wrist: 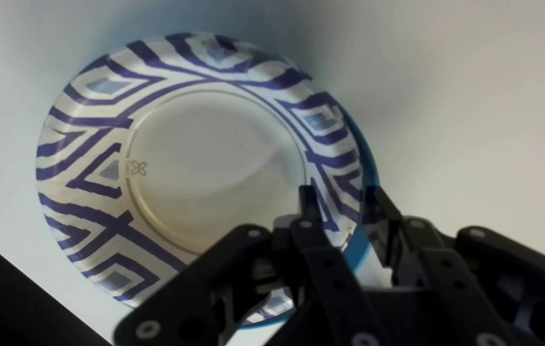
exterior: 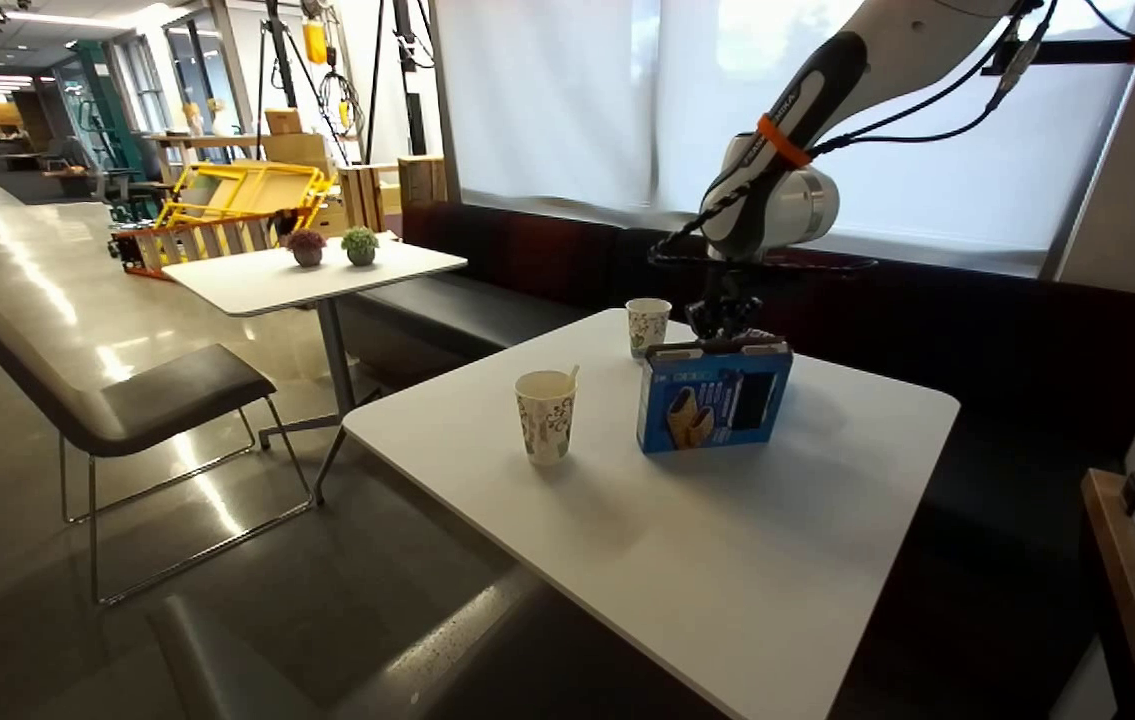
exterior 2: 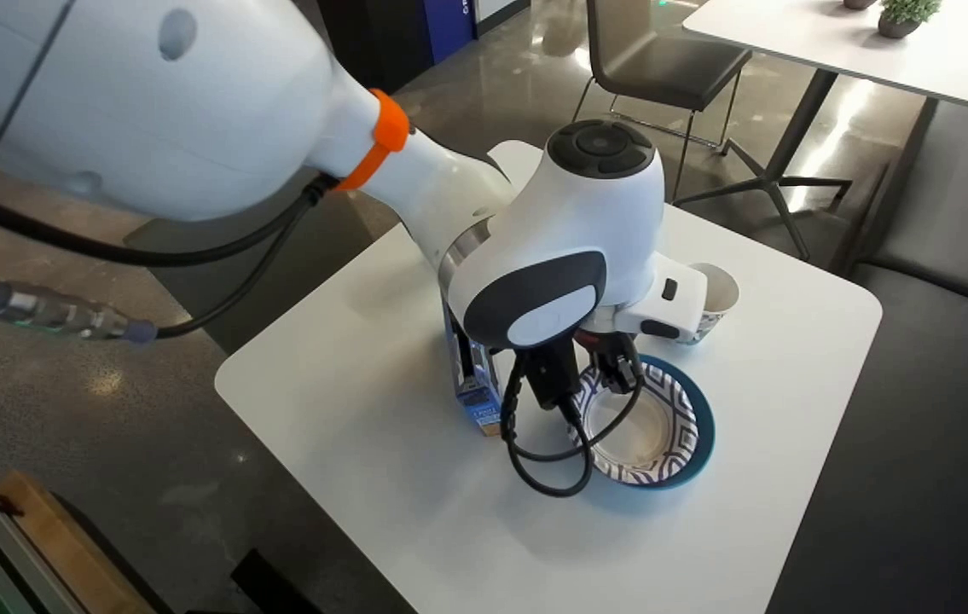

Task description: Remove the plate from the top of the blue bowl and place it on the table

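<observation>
Fingers (wrist: pixel 309 206) hang parted and pointing down at the rim of the plate (wrist: pixel 205 154) on the blue bowl (exterior 2: pixel 704 426), that big arm (exterior 2: pixel 445 185) bent over the table (exterior 2: pixel 552 537).

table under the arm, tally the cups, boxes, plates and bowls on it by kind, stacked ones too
Cups: 2
Box: 1
Plate: 1
Bowl: 1
Total: 5
</observation>
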{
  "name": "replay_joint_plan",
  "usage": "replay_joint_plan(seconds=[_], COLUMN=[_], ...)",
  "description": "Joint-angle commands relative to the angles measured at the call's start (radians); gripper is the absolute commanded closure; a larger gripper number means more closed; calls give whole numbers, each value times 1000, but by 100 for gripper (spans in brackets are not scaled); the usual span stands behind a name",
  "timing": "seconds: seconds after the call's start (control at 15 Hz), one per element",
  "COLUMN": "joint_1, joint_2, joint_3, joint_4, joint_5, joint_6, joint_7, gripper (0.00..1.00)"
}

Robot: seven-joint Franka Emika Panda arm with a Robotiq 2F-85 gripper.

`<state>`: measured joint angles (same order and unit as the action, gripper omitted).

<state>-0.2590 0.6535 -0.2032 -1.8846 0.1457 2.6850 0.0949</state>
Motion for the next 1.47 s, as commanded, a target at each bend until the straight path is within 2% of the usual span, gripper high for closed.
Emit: replay_joint_plan(seconds=[0.0,0.47,1.13,1.4], joint_1=[-11,9,10,1], joint_2=[11,36,53,67], joint_3=[18,-2,-40,-34], joint_4=[5,15,21,24], joint_5=[-8,-36,-49,-47], joint_6=[34,46,40,48], joint_7=[-24,-12,10,-4], gripper=[68,68,69,67])
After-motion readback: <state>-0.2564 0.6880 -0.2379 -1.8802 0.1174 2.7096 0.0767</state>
